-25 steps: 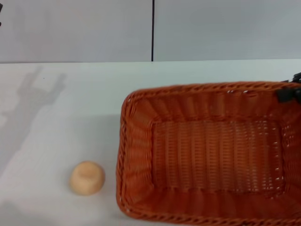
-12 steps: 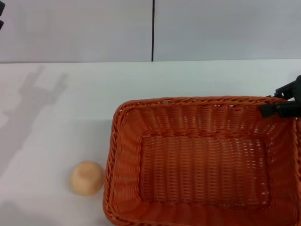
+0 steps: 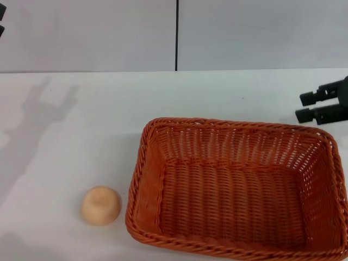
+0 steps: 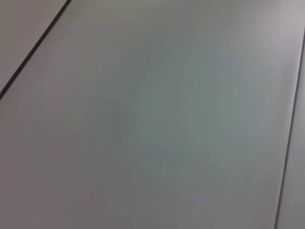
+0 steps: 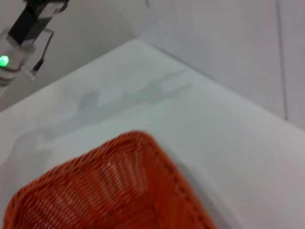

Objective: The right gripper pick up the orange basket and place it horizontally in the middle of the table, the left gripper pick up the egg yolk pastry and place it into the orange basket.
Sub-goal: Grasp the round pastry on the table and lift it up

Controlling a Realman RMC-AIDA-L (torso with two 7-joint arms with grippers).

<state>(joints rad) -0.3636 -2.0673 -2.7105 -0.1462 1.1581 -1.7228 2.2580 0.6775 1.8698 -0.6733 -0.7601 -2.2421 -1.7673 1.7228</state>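
The orange basket (image 3: 234, 185) rests flat on the white table (image 3: 98, 125), lengthwise across the head view, in the near right half. Its corner (image 5: 119, 191) also shows in the right wrist view. My right gripper (image 3: 305, 106) hovers open just beyond the basket's far right corner, holding nothing and apart from the rim. The egg yolk pastry (image 3: 100, 205) lies on the table just left of the basket, a small gap between them. Only a black sliver of my left gripper (image 3: 1, 19) shows, high at the far left edge. The left wrist view holds only a plain grey surface.
A grey wall (image 3: 244, 32) with a dark vertical seam rises behind the table. The left arm's shadow (image 3: 38, 114) falls on the left part of the tabletop. Part of the left arm (image 5: 24, 33), with a green light, shows in the right wrist view.
The basket came down and to the left and now lies flat on the table. My right gripper let go of its rim and moved off toward the back, open.
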